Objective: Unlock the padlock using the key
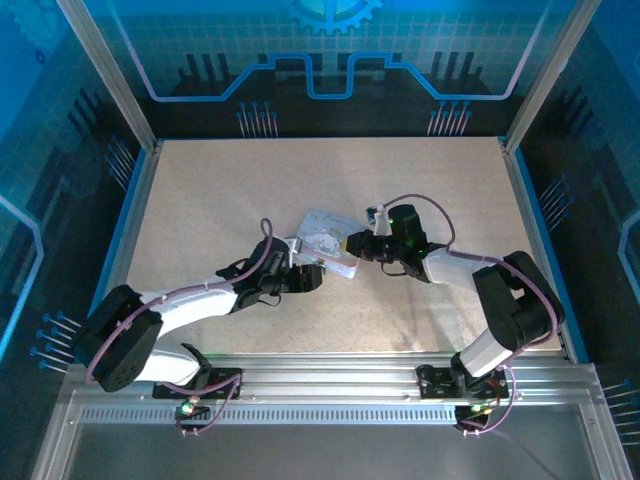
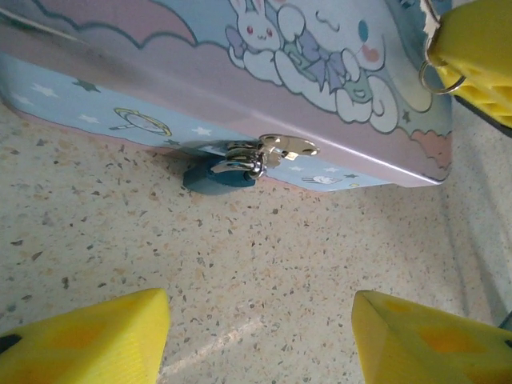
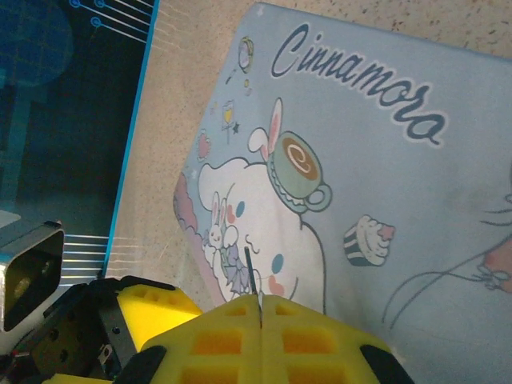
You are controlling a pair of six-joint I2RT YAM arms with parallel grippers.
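The padlock (image 2: 218, 178) is small and dark blue, and its silver shackle hangs from the hasp on the front wall of a cartoon-print tin (image 2: 160, 72). My left gripper (image 2: 260, 344) faces the padlock from a short way off. It is open, with bare table between its yellow pads (image 2: 88, 340). My right gripper (image 3: 262, 302) hovers over the tin's lid (image 3: 384, 200), shut on the key (image 3: 250, 276), whose thin dark blade sticks out past the fingertips. From above, the left gripper (image 1: 305, 278) is at the tin's near side and the right gripper (image 1: 355, 243) at its right end.
The tin (image 1: 330, 240) lies mid-table on a speckled beige top (image 1: 220, 190). Blue-lit walls and aluminium posts fence the table at the back and sides. A small key ring (image 2: 444, 76) hangs at the right gripper's yellow finger (image 2: 476, 40), just past the tin's right corner.
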